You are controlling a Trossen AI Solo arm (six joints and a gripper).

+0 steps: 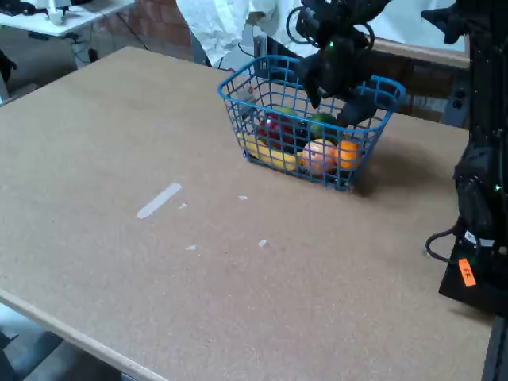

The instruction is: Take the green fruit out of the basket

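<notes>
The blue wire basket point(238, 103) stands at the far middle of the brown table in the wrist view. Inside it the dark green fruit point(321, 125) lies near the right end, behind an orange fruit point(348, 153) and a pale peach-coloured one point(317, 155). My black gripper point(335, 107) reaches down into the basket from above. Its two dark fingers stand apart, one on each side of the green fruit and just above it. It looks open, with nothing held. The arm hides the basket's far rim.
Red fruit point(274, 127) and yellow fruit point(266, 151) fill the basket's left half. A strip of pale tape point(159, 200) and small scraps lie on the table. The arm's black base with cables point(480, 206) stands at the right edge.
</notes>
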